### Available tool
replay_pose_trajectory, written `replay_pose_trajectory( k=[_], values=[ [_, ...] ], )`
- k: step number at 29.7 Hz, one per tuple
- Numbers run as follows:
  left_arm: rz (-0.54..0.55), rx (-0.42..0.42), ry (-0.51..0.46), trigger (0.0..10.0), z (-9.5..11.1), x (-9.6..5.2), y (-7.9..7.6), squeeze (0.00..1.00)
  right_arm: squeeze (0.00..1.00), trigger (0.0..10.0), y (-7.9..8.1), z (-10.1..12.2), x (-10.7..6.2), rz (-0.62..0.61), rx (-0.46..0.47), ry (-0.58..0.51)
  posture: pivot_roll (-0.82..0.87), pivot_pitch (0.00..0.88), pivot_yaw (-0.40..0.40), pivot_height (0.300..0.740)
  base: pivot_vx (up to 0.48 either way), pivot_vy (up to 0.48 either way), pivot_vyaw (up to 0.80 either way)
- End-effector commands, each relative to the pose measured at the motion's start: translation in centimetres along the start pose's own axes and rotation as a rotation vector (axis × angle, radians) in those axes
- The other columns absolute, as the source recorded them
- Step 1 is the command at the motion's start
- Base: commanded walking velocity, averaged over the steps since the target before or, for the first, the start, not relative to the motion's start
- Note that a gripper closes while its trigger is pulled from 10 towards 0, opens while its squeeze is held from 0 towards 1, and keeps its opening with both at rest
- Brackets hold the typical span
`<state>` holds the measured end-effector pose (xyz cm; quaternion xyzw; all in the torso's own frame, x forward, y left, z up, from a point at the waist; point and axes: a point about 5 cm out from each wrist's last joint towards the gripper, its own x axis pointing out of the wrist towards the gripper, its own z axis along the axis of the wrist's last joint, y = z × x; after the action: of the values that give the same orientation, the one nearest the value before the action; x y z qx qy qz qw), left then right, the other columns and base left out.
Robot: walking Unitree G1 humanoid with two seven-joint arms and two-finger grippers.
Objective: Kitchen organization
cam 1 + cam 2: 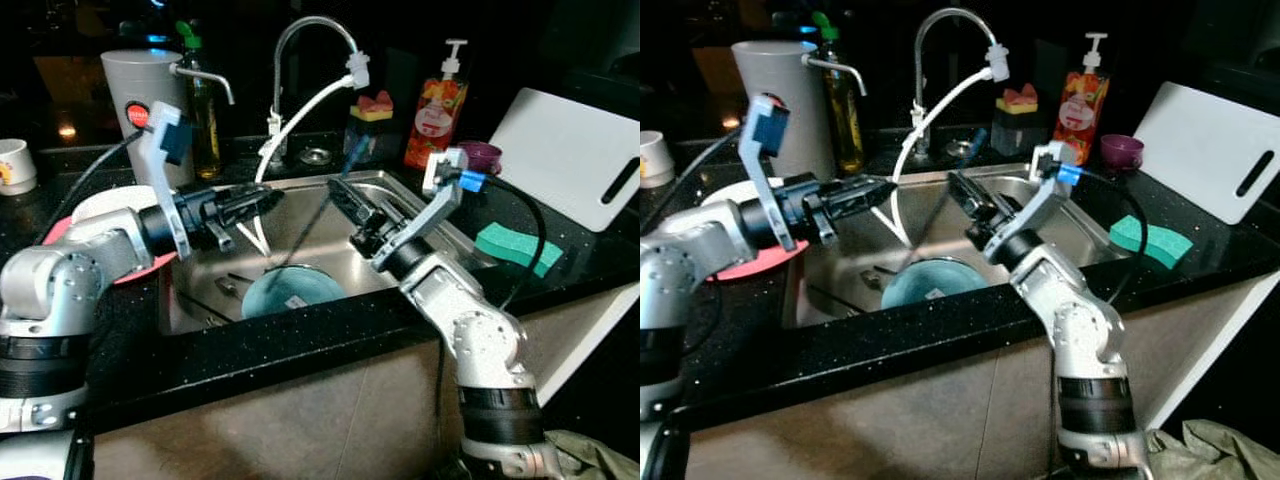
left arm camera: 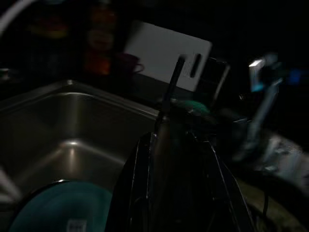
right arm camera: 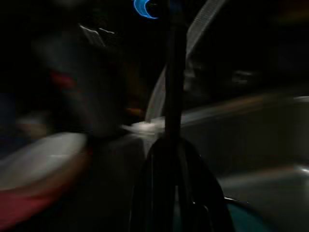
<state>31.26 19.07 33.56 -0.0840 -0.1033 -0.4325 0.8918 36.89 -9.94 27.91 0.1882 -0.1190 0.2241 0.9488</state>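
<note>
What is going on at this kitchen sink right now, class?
A humanoid robot stands at a steel sink with both arms reaching over the basin. The left gripper and the right gripper point toward each other above a teal bowl lying in the basin. A thin dark stick-like object slants between them. A green sponge lies on the counter.

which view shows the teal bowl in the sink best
The left eye view: the teal bowl sits whole on the sink floor between both arms. Right eye view shows it similarly. The right wrist view catches just a dark sliver of its rim.
</note>
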Motion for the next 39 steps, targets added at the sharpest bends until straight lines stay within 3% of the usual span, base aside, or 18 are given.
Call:
replay_pose_trajectory(
  k=[1,3,4,5,7,8,14,15,16,24,25,26,28,32,33,37,38,39],
  values=[
    [-0.012,0.0,-0.008,10.0,0.3,-0.5,-0.5,0.0,0.0,10.0,-0.3,-0.5,0.4,-0.047,-0.039,-0.007,0.24,0.177,-0.09,0.74,0.0,0.0,0.0],
    [-0.016,0.002,-0.018,10.0,0.4,-1.1,-1.2,0.0,0.0,10.0,-0.6,-1.3,1.2,-0.106,-0.042,-0.008,0.24,0.177,-0.09,0.74,0.0,0.0,0.0],
    [0.002,-0.002,-0.028,10.0,0.3,-1.4,-1.5,0.0,0.0,10.0,-0.5,-2.3,1.8,-0.147,-0.11,0.017,0.27,0.195,-0.098,0.74,0.0,0.0,0.0],
    [0.023,-0.007,-0.037,10.0,0.2,-1.6,-1.7,0.0,0.8,10.0,-0.3,-3.2,2.1,-0.163,-0.142,0.037,0.29,0.204,-0.104,0.74,0.0,0.0,0.0],
    [0.037,-0.01,-0.043,10.0,0.2,-1.7,-1.8,0.0,0.8,10.0,-0.1,-3.7,2.2,-0.172,-0.163,0.05,0.29,0.204,-0.104,0.74,0.0,0.0,0.0],
    [0.056,-0.015,-0.051,10.0,0.1,-1.7,-2.0,0.0,1.0,10.0,0.2,-4.5,2.3,-0.171,-0.155,0.068,0.31,0.212,-0.115,0.74,0.0,0.0,0.0],
    [0.153,-0.021,-0.081,10.0,-0.4,-1.7,-2.1,0.0,1.0,10.0,1.0,-5.4,2.1,-0.152,-0.133,0.053,0.33,0.211,-0.131,0.74,0.0,0.0,0.0],
    [0.377,0.012,-0.128,10.0,-1.1,-1.1,-1.4,0.0,0.0,10.0,1.1,-4.8,1.8,-0.146,-0.215,-0.012,0.32,0.193,-0.138,0.74,0.0,0.0,0.0],
    [0.454,0.037,-0.138,10.0,-1.4,-0.9,-1.3,0.0,0.0,10.0,1.0,-4.7,1.7,-0.148,-0.245,-0.038,0.32,0.193,-0.138,0.74,0.0,0.0,0.0],
    [0.653,0.185,-0.056,10.0,-3.0,-0.1,-1.2,0.0,0.0,10.0,0.6,-2.9,-0.1,-0.159,-0.367,-0.17,0.29,0.154,-0.129,0.74,0.0,0.0,0.0],
    [0.775,0.295,0.042,10.0,-2.9,-0.6,0.4,0.0,0.0,10.0,0.4,-1.3,-1.2,-0.182,-0.422,-0.236,0.26,0.138,-0.115,0.74,0.0,0.0,0.0],
    [0.775,0.295,0.042,10.0,-2.9,-0.6,0.4,0.0,0.0,10.0,0.4,-1.3,-1.2,-0.182,-0.422,-0.236,0.26,0.138,-0.115,0.74,0.0,0.0,0.0],
    [0.887,0.383,0.095,10.0,-2.0,-1.2,2.0,0.0,0.0,10.0,0.2,0.1,-2.1,-0.204,-0.486,-0.297,0.21,0.107,-0.076,0.74,0.0,0.0,0.0],
    [0.977,0.451,0.09,10.0,-0.6,-1.8,3.2,0.0,0.0,10.0,0.1,1.4,-2.6,-0.221,-0.52,-0.341,0.2,0.103,-0.069,0.74,0.0,0.0,0.0],
    [1.022,0.49,0.074,10.0,0.4,-2.2,3.8,1.0,0.0,10.0,0.1,2.0,-2.8,-0.227,-0.535,-0.364,0.19,0.098,-0.06,0.74,0.0,0.0,0.0],
    [1.171,0.486,0.042,10.0,2.2,-3.8,6.3,1.0,0.0,10.0,0.2,3.4,-3.4,-0.243,-0.569,-0.409,0.15,0.071,-0.044,0.74,0.0,0.0,0.0],
    [1.171,0.486,0.042,10.0,2.2,-3.8,6.3,1.0,0.0,10.0,0.2,3.4,-3.4,-0.243,-0.569,-0.409,0.15,0.071,-0.044,0.74,0.0,0.0,0.0],
    [1.259,0.44,0.033,10.0,2.5,-4.6,7.9,1.0,0.0,10.0,0.0,3.9,-3.5,-0.252,-0.579,-0.415,0.14,0.066,-0.053,0.74,0.0,0.0,0.0]
  ],
)
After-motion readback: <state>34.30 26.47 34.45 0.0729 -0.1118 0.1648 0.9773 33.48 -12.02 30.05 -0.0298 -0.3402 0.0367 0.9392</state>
